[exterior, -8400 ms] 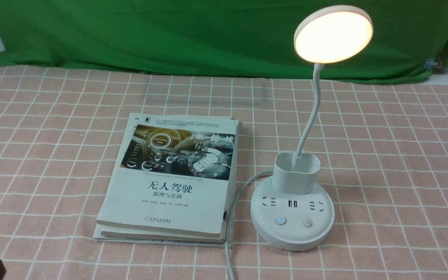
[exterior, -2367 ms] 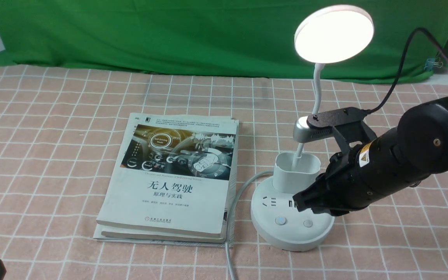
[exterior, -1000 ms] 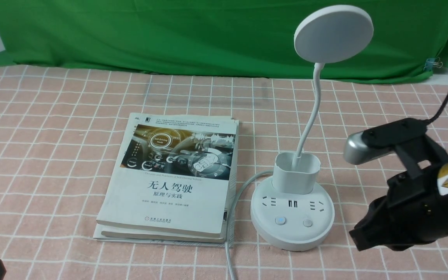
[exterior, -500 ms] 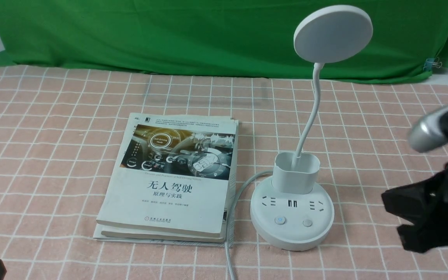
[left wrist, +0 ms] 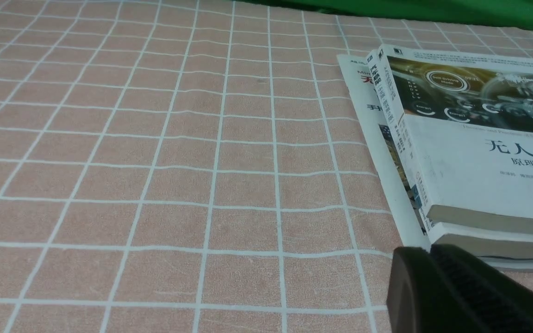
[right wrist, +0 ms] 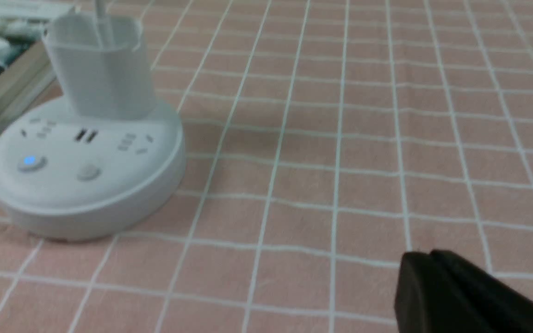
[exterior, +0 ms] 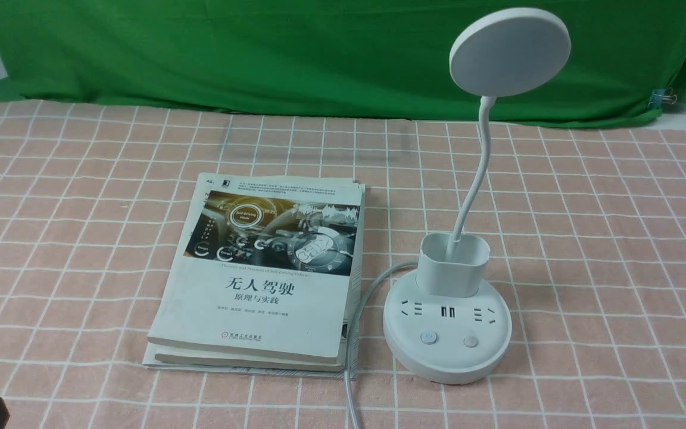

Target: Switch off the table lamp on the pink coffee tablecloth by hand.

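The pink cloth [exterior: 605,250] has thin white lines that make lots of squares. It goes all the way back to a big green cloth [exterior: 319,53] that hangs behind it. A small clip [exterior: 663,98] is on the green cloth, above the far right corner of the pink cloth. White shows behind, on both sides.

The white lamp [exterior: 447,333] stands on the right half of the pink cloth, nearer the front edge than the back edge. Its round head [exterior: 510,53] is dark. A blue light shows on one button [right wrist: 30,161]. A gray cord [exterior: 352,357] runs to the front edge, beside a pile of books [exterior: 259,274].

The left gripper [left wrist: 430,252] has its tips together, and so does the right gripper [right wrist: 426,256].
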Tool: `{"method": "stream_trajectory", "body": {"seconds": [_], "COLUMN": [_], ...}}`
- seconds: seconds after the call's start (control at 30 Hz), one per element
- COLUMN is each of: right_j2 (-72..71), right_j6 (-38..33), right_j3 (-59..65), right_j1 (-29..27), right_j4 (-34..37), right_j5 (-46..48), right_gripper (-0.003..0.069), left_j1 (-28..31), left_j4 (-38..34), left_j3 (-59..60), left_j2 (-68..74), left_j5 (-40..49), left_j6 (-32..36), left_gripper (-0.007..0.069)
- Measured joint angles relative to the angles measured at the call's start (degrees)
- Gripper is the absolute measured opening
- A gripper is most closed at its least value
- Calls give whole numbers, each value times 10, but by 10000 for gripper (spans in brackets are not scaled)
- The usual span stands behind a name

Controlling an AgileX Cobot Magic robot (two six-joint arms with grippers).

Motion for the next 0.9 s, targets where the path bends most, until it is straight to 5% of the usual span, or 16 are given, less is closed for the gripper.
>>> {"method": "stream_trajectory", "body": {"seconds": [0.9], "right_j2": [-57], "right_j6": [-65], "right_j3": [0], "right_j1": [-19], "right_j4": [3], "right_j5": [44], "right_gripper": [34], "left_j1": [0], "left_j4": [0], "left_j3": [0], "left_j2": [0], "left_j5": [0], "left_j6": [0], "left_gripper": [6]}}
